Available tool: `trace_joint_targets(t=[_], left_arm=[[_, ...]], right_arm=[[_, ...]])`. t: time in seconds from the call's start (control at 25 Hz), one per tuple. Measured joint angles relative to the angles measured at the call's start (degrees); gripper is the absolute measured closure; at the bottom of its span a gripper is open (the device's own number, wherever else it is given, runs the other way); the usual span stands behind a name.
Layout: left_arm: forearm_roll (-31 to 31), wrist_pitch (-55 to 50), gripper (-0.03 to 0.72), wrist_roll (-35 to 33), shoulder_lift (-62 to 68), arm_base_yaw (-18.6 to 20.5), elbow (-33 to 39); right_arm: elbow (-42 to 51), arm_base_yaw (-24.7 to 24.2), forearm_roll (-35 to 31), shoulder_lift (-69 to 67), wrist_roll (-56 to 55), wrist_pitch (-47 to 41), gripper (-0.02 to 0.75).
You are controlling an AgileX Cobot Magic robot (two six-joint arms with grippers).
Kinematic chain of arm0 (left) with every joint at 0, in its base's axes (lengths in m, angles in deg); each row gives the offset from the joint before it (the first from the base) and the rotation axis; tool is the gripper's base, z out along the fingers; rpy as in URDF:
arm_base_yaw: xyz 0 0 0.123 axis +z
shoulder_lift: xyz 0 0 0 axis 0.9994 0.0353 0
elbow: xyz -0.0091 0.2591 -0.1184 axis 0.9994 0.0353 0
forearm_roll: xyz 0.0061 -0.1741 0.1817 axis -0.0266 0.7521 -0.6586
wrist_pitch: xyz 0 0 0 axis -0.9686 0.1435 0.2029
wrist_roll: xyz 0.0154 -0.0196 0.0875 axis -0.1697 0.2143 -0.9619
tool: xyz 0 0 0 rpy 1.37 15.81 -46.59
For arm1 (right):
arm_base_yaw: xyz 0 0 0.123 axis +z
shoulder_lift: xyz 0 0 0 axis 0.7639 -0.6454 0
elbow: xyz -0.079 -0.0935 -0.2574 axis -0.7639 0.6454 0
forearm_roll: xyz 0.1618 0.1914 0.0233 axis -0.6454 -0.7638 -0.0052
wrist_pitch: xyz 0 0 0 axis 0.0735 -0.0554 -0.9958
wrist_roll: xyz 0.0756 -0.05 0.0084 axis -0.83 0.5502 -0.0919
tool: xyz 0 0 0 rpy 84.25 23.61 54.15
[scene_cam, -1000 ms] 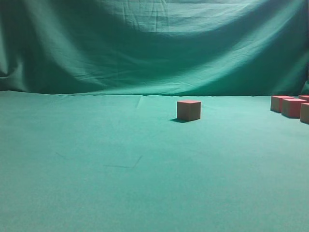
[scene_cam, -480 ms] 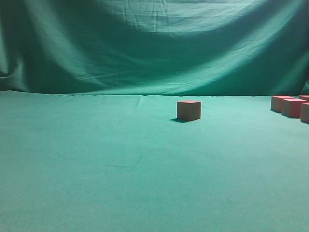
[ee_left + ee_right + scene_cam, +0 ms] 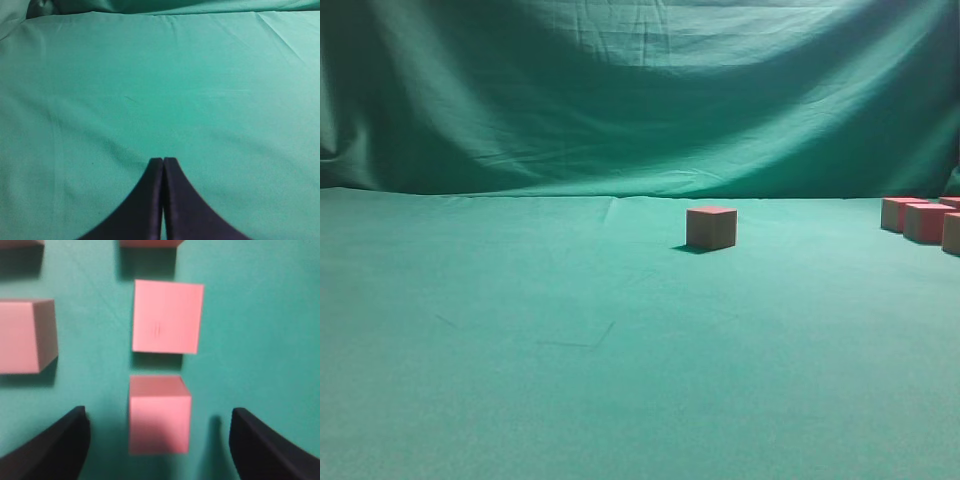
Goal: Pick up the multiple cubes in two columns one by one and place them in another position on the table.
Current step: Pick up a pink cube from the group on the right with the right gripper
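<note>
Nothing has shifted on the worktop (image 3: 520,380) since before: one cube (image 3: 711,227) sits placed mid-cloth, while the right pincer (image 3: 157,440), spread wide, straddles the nearest cube (image 3: 160,420) of the columns to grab it, and the left pincer (image 3: 163,162) rests clenched, empty.

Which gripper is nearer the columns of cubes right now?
Right. The right gripper hangs open directly over the cubes; the left gripper is shut over bare table.
</note>
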Motion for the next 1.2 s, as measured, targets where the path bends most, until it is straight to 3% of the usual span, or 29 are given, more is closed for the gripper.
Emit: trace_joint_targets(t=[0.2, 0.24, 0.28, 0.48, 0.52, 0.8, 0.96, 1.08, 1.2], left_arm=[[0.00, 0.00, 0.688, 0.00, 0.00, 0.00, 0.00], [0.00, 0.00, 0.688, 0.00, 0.00, 0.00, 0.00], [0.00, 0.00, 0.688, 0.00, 0.00, 0.00, 0.00], [0.00, 0.00, 0.688, 0.00, 0.00, 0.00, 0.00], [0.00, 0.00, 0.688, 0.00, 0.00, 0.00, 0.00], [0.00, 0.00, 0.688, 0.00, 0.00, 0.00, 0.00], [0.00, 0.00, 0.688, 0.00, 0.00, 0.00, 0.00], [0.00, 0.00, 0.688, 0.00, 0.00, 0.00, 0.00], [0.00, 0.00, 0.688, 0.00, 0.00, 0.00, 0.00]], right_arm=[[0.00, 0.00, 0.00, -3.45, 0.00, 1.20, 0.154], [0.00, 0.00, 0.00, -3.70, 0.00, 1.25, 0.212], [-0.11, 0.00, -0.34, -3.86, 0.00, 1.25, 0.211], [-0.22, 0.00, -0.93, -4.20, 0.00, 1.39, 0.468], [-0.22, 0.00, -0.93, -4.20, 0.00, 1.27, 0.480], [-3.40, 0.00, -0.96, -3.74, -0.35, -7.45, 0.469], [-8.79, 0.00, -6.27, 0.24, 1.13, -17.89, 0.469], [-13.38, 2.49, -10.83, 4.18, 5.07, -21.48, 0.469], [-17.61, 8.67, -13.24, 7.55, 6.99, -22.37, 0.469]])
